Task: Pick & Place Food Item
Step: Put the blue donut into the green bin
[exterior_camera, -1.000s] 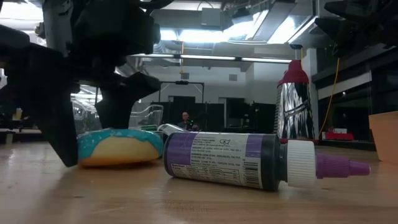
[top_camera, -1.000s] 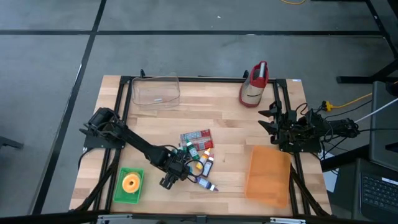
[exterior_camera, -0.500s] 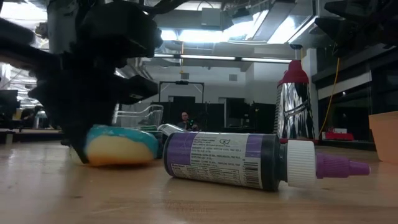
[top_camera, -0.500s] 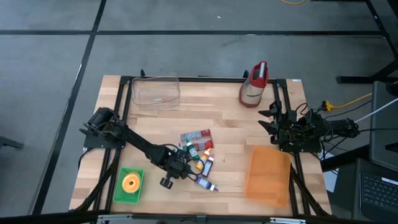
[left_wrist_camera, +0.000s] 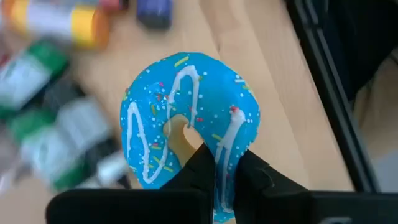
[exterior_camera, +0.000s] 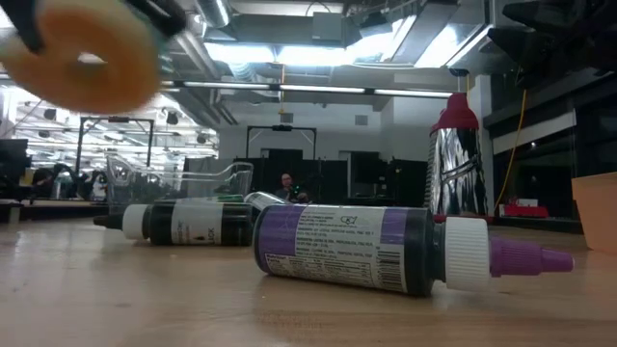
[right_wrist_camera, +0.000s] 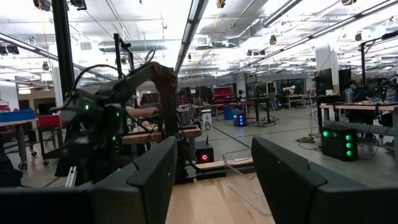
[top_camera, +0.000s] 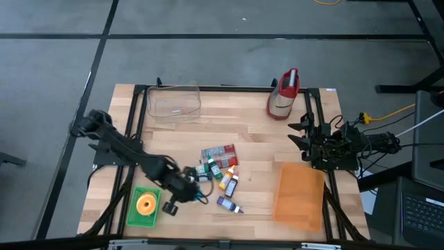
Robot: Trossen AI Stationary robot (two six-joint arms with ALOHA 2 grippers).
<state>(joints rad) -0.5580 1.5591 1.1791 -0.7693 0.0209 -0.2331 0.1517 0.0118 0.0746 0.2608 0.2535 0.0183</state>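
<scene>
A blue-frosted doughnut (left_wrist_camera: 189,115) with white icing lines and sprinkles is in my left gripper (left_wrist_camera: 224,167), which is shut on it. In the high view that gripper (top_camera: 189,193) hangs over the table's near left part, beside a cluster of small bottles (top_camera: 223,177). The low view shows the doughnut (exterior_camera: 89,53) high above the tabletop, tan underside showing. My right gripper (right_wrist_camera: 212,180) waits open at the table's right edge (top_camera: 305,139). My left gripper holds the doughnut by one stretch of its ring (left_wrist_camera: 222,177). One finger (left_wrist_camera: 200,163) reaches into the hole and the other (left_wrist_camera: 255,174) lies on the outer rim. The fingers slant steeply down from above. The doughnut is lifted clear of the table, frosting facing the wrist.
A green tray (top_camera: 133,215) holding an orange doughnut lies at the near left. A purple bottle (exterior_camera: 386,249) and a black one (exterior_camera: 183,224) lie on the wood. An orange container (top_camera: 300,196) sits near right, a clear tub (top_camera: 173,103) far left, a red-and-silver vessel (top_camera: 283,94) far right.
My left gripper has shut on the blue doughnut, then risen and gone toward the table's left edge. The doughnut, which lay flat on the wood, is now lifted clear and tipped, uncovering the black bottle behind it.
</scene>
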